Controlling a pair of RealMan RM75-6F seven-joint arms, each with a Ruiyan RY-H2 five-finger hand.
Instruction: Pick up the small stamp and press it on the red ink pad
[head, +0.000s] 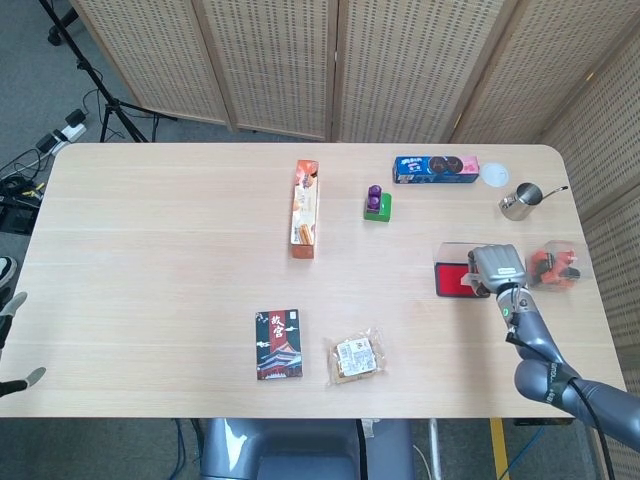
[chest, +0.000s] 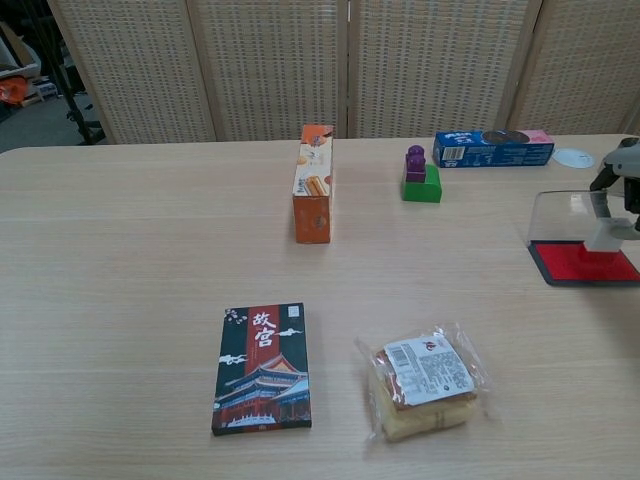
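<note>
The red ink pad (chest: 580, 265) lies open near the table's right edge, its clear lid (chest: 562, 214) standing up behind it. The small white stamp (chest: 606, 232) stands upright with its base on the red surface. My right hand (chest: 624, 172) grips the stamp from above, half cut off by the chest view's edge. In the head view my right hand (head: 497, 267) covers the right part of the ink pad (head: 452, 279) and hides part of the stamp. Of my left hand (head: 14, 340) only fingertips show, spread apart over the table's left edge and holding nothing.
An orange biscuit box (head: 305, 208) stands mid-table, with a purple-and-green block (head: 377, 202) and a blue cookie pack (head: 436, 167) behind the pad. A metal pitcher (head: 519, 200) and a clear tub of red items (head: 553, 265) flank my right hand. A picture box (chest: 262, 366) and wrapped bread (chest: 424, 380) lie in front.
</note>
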